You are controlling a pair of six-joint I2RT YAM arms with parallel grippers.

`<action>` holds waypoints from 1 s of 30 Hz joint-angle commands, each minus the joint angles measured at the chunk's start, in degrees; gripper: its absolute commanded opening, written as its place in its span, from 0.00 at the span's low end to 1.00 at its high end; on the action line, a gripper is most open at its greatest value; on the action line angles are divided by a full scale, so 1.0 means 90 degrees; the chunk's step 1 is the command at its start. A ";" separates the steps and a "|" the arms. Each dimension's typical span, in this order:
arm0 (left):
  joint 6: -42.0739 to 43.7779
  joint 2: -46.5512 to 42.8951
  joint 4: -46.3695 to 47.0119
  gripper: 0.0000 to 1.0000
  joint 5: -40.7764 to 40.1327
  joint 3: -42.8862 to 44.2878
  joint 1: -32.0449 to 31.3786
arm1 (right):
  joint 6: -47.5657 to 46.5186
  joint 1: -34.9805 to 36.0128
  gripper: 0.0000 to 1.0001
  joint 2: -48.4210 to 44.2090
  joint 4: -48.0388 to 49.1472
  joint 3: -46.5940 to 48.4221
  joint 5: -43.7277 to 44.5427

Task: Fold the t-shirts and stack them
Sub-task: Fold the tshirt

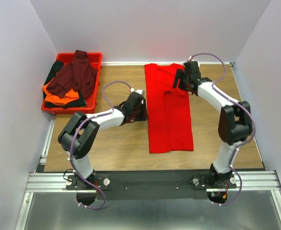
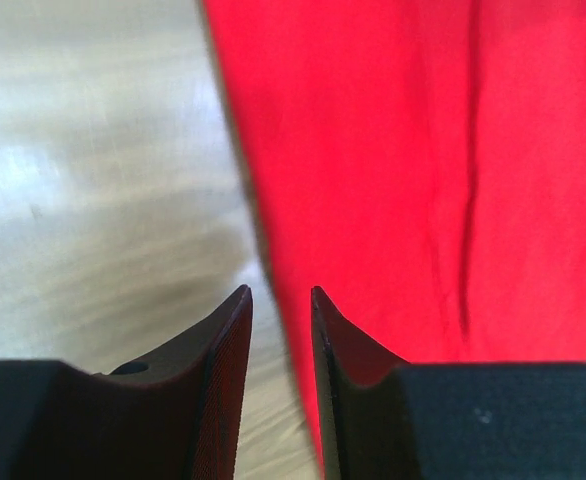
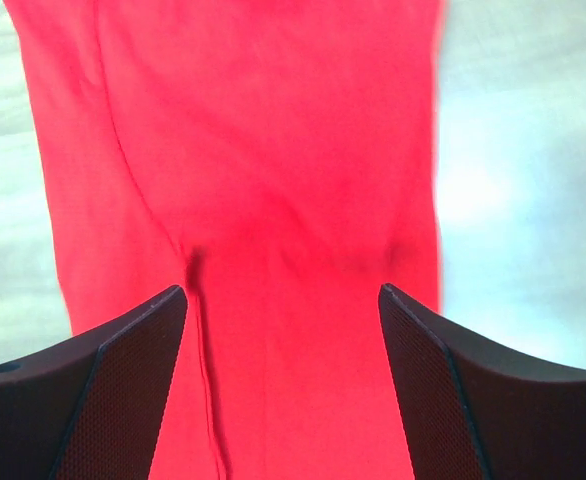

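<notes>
A bright red t-shirt lies flat on the wooden table as a long strip, its sides folded in. My left gripper sits at the strip's left edge. In the left wrist view it is open by a narrow gap, nothing between the fingers, with the red t-shirt's edge running under the right finger. My right gripper hovers over the strip's far right part. Its jaws stand wide open above the red cloth. A dark maroon t-shirt, an orange one and a black one lie heaped.
The heap fills a red plastic tray at the table's far left corner. Pale walls close in the table on the left, back and right. Bare wood shows between the tray and the red strip and in front of it.
</notes>
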 commanded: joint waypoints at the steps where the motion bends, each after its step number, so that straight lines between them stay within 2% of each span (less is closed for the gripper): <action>1: 0.0111 -0.0152 0.0173 0.38 0.0563 -0.0465 0.0002 | 0.0728 0.0021 0.83 -0.0835 -0.0105 -0.1231 0.0165; 4: 0.0121 -0.0249 0.0261 0.39 0.0730 -0.0768 -0.0066 | 0.0855 0.0021 0.82 -0.1178 -0.0095 -0.2020 0.0233; 11: 0.0189 -0.0572 0.0573 0.49 0.1022 -0.1335 -0.0203 | 0.1197 0.0069 0.82 -0.2292 -0.0007 -0.3712 0.0078; 21: -0.0084 -0.0436 0.0554 0.45 0.0886 -0.1775 -0.0906 | 0.1442 0.0089 0.82 -0.3455 0.0012 -0.5021 -0.0235; 25: -0.0230 -0.0309 0.0544 0.40 0.0779 -0.1892 -0.1043 | 0.1481 0.0089 0.81 -0.3689 -0.0017 -0.5305 -0.0537; 26: -0.0269 -0.0299 0.0496 0.36 0.0711 -0.1893 -0.1043 | 0.1491 0.0079 0.81 -0.3767 -0.0027 -0.5354 -0.0586; 27: -0.0299 -0.0308 0.0476 0.27 0.0681 -0.1912 -0.1053 | 0.1520 0.0079 0.81 -0.3806 -0.0036 -0.5402 -0.0683; 30: -0.0358 -0.0367 0.0300 0.13 0.0380 -0.1844 -0.1053 | 0.1530 0.0108 0.80 -0.3933 -0.0056 -0.5559 -0.0791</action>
